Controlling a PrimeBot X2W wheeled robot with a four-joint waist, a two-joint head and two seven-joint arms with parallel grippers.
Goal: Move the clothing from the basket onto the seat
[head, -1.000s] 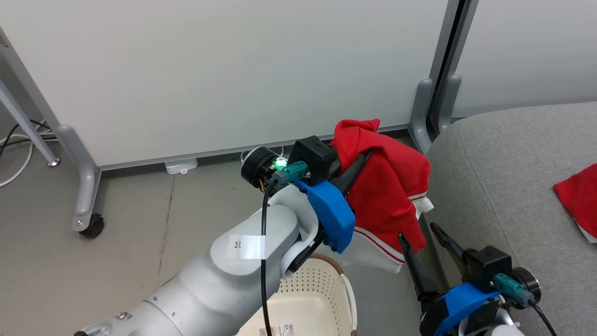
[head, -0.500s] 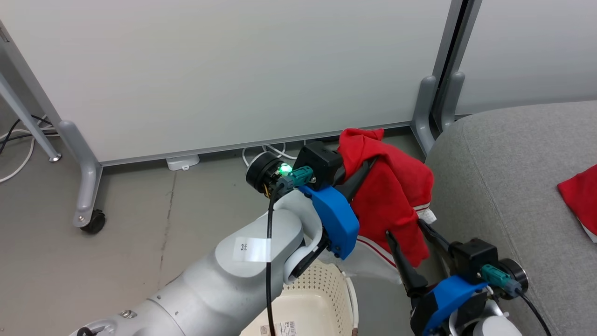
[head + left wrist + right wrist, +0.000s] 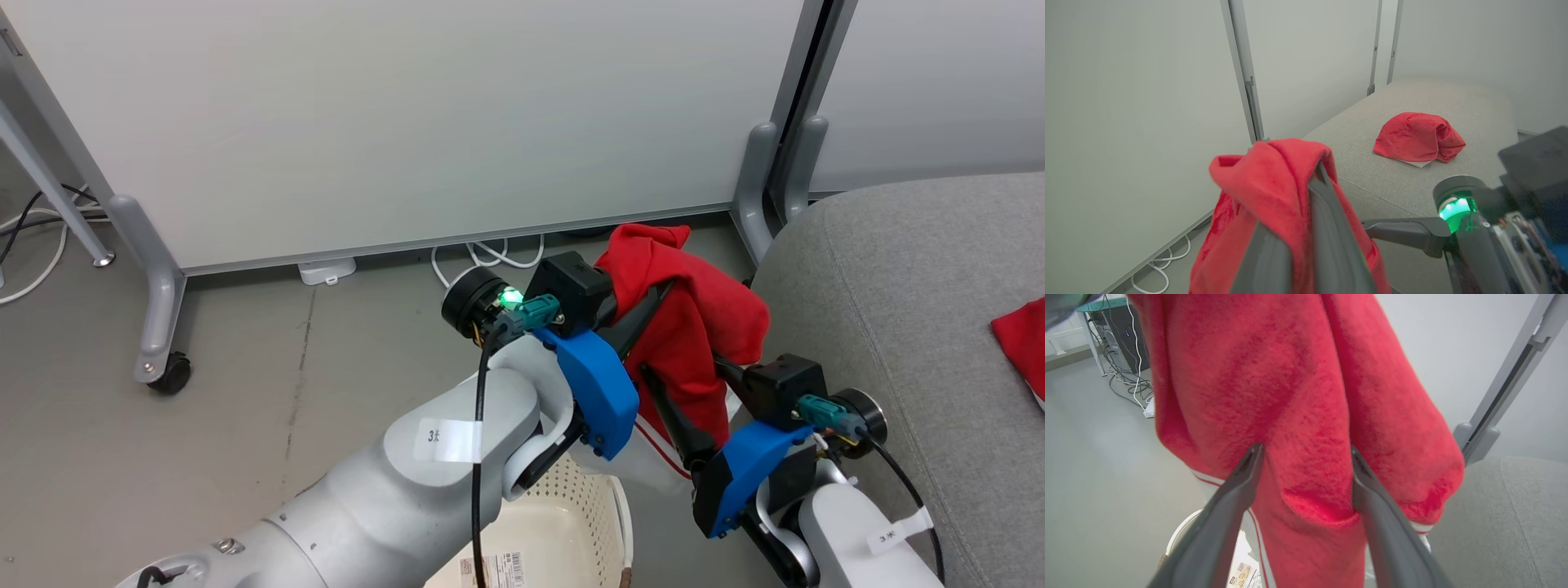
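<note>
Aloft beside the sofa, the left gripper (image 3: 653, 296) is clamped tight on the red garment (image 3: 694, 327), its two dark fingers pressed together with cloth bunched over their tips. The garment hangs down from that grip, plain red above, with a white panel and thin red stripes at its lower edge. Just below and to the right, the right gripper (image 3: 686, 374) is spread wide, one finger on either side of the hanging cloth. In the right wrist view a fold lies between the fingers (image 3: 1247, 469), which are not pinching it. The cream perforated basket (image 3: 563, 490) sits on the floor (image 3: 286, 408) beneath the left forearm, with a paper label (image 3: 498, 563) showing in its base. The grey seat (image 3: 898, 286) lies immediately right of the held garment. A second red garment (image 3: 1417, 136) rests on the seat cushion, well apart from both grippers. White partition panels (image 3: 408, 122) stand behind, with white cables (image 3: 490, 253) looped on the floor at their foot.
</note>
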